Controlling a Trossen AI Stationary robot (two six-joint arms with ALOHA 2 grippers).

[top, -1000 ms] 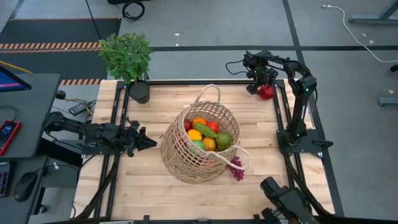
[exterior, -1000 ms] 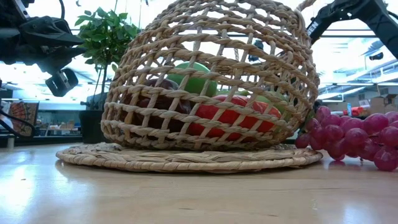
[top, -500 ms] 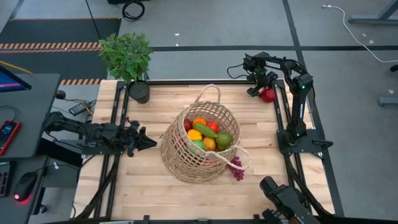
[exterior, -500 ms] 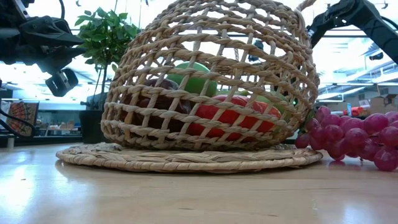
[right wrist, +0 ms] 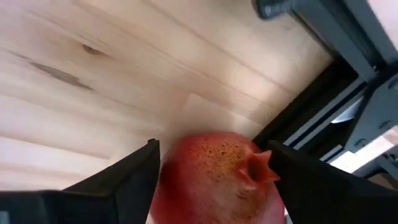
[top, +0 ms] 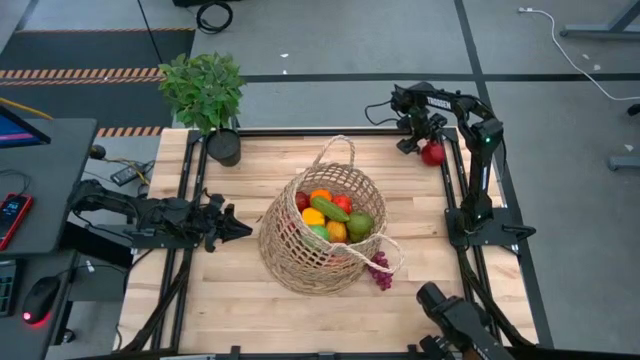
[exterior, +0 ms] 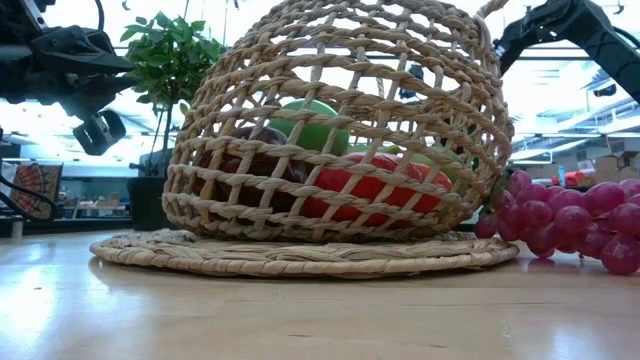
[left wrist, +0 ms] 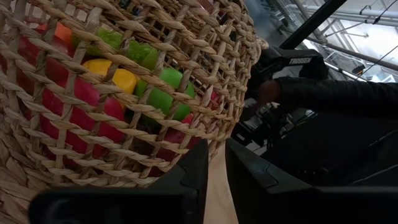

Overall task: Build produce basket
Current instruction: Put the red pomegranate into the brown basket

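Note:
The wicker basket (top: pixel 322 228) lies slumped mid-table with its mouth upward. It holds red, orange, yellow and green produce (top: pixel 333 215). Purple grapes (top: pixel 380 270) lie on the wood against its near right side. A red fruit with a small crown (top: pixel 432 153) sits at the table's far right corner, and my right gripper (right wrist: pixel 214 186) is shut on it. My left gripper (top: pixel 240 226) hangs level and shut at the table's left, pointing at the basket wall (left wrist: pixel 124 93) and touching nothing. My right gripper pinches the red fruit between its two fingers (right wrist: pixel 124 183), one on each opposite side (right wrist: pixel 171 180). The fingers slant steeply down from above. The fruit rests on the table beside the dark frame rail (right wrist: pixel 323 106), its crown (right wrist: pixel 256 169) turned sideways.
A leafy plant (top: pixel 203 90) in a black pot (top: pixel 225 148) stands at the far left corner. Dark frame rails (top: pixel 460 190) run along the table's left and right sides. Bare wood lies near the front edge (top: pixel 250 310). A desk with devices (top: pixel 30 200) stands beyond the left edge.
My right arm has bent a little lower over the red fruit at the far right corner. The basket, the grapes and my left arm have kept still.

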